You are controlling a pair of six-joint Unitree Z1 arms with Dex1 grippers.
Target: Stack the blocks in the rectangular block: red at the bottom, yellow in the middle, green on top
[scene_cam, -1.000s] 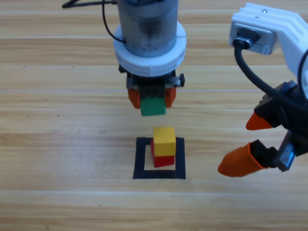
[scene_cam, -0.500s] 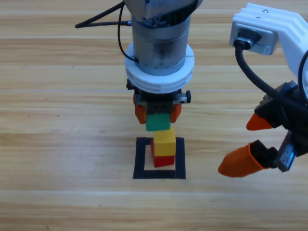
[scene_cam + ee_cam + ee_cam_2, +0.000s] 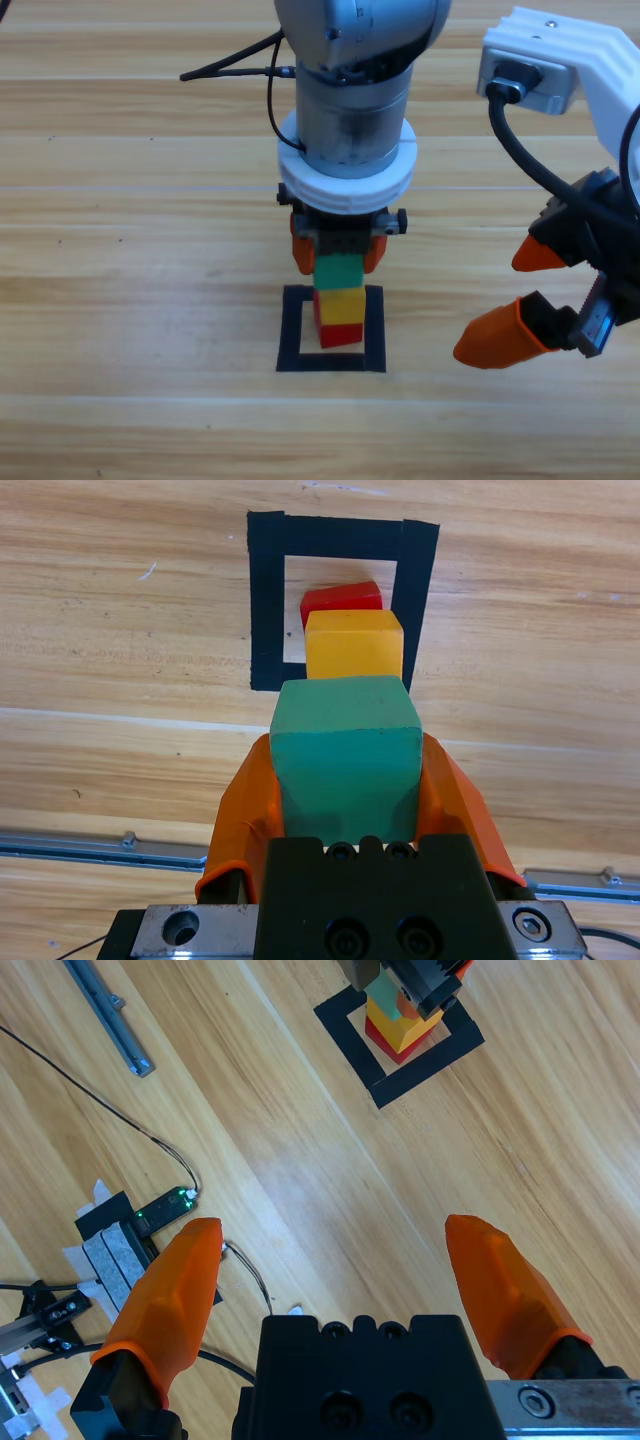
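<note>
Teal-green matte cube [image 3: 336, 271], clamped in the left claw [image 3: 346, 780], has dropped to just above the small yellow cube [image 3: 341, 304] on the red cube [image 3: 340, 334] (inside the black tape square [image 3: 292, 330]); release looks near. Right claw [image 3: 520, 295] waits wide, well aside.

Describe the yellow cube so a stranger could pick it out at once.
Find the black tape square on the wooden table, under the left gripper. A small stack stands inside it. The yellow cube is the middle one, on the red cube and under the green cube the gripper holds.
</note>
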